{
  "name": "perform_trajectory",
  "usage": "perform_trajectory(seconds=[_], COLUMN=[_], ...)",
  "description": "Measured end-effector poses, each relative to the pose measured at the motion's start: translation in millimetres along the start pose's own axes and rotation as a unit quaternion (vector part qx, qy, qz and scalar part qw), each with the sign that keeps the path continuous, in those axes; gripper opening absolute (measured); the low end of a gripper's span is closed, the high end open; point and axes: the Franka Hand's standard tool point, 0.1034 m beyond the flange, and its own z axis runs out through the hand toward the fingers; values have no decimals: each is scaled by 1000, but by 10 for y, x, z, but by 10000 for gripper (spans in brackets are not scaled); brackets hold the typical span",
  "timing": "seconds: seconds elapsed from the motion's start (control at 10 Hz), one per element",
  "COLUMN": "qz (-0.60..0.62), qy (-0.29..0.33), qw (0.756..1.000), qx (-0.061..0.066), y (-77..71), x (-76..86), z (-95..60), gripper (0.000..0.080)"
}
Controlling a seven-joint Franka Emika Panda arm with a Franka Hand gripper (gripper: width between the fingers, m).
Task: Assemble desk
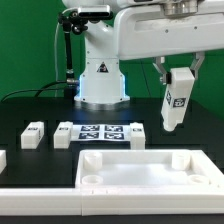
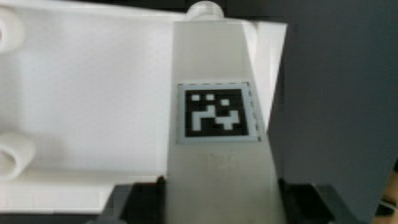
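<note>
White plastic rectangular desk top (image 1: 150, 168) with raised rim lies flat at lower centre of the exterior view, round corner socket (image 1: 92, 179) facing up. Two-finger gripper (image 1: 178, 70) hangs pointing down at the exterior view's upper right, pinching a white square post leg (image 1: 176, 102) with a black-and-white tag, near upright, clear of the black table (image 1: 30, 105). Second tagged leg (image 1: 33, 135) lies at the exterior view's left, near the marker board (image 1: 100, 133).
</note>
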Motion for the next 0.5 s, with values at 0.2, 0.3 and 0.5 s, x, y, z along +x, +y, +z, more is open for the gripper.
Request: perform_trajectory(seconds=[0.2,0.3,0.5], qz=[-12,-11,-10], qy=[91,126,185], qw=[996,992,983], qx=[-7,-8,-13], y=[-63,-59,-27], x=[316,321,348], z=[-128,-111,-118], gripper=[289,289,289])
